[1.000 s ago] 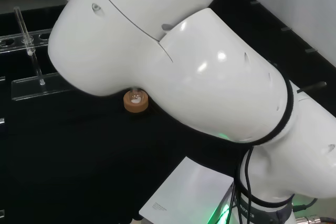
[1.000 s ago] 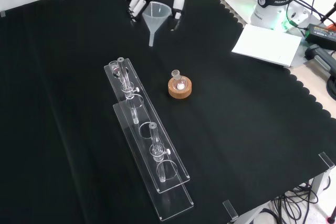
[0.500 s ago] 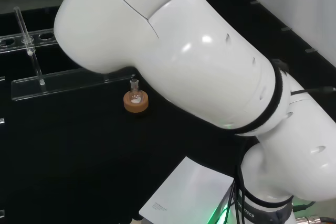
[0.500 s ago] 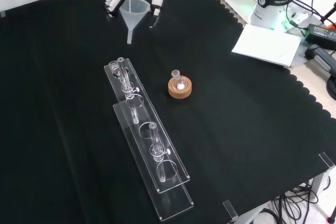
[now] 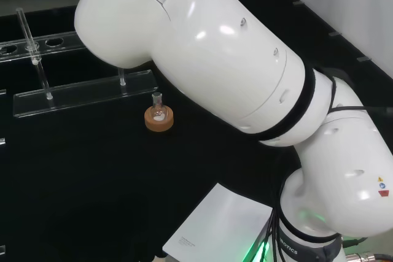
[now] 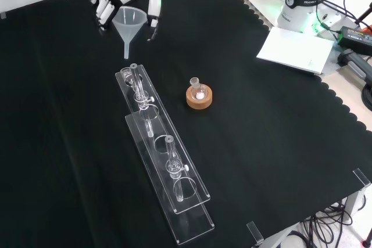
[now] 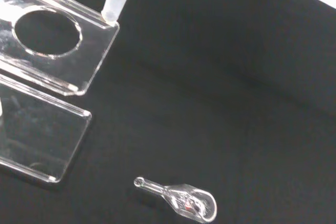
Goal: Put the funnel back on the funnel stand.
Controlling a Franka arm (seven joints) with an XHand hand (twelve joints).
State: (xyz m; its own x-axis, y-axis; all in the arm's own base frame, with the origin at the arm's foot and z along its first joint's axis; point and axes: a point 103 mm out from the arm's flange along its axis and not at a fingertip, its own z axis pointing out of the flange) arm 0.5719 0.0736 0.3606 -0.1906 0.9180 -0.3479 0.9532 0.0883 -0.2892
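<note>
Open black tabletop (image 6: 279, 143) all along the right half of the front view, bare save for a small flask on a cork ring (image 6: 199, 96) near the middle. Blocking the centre-left: a long clear funnel stand (image 6: 165, 158) running diagonally, with two upright glass pieces (image 6: 137, 82) rising from its holes. End hole of the stand (image 7: 48, 31) unoccupied in the wrist view, bare cloth just beyond the stand's edge.
</note>
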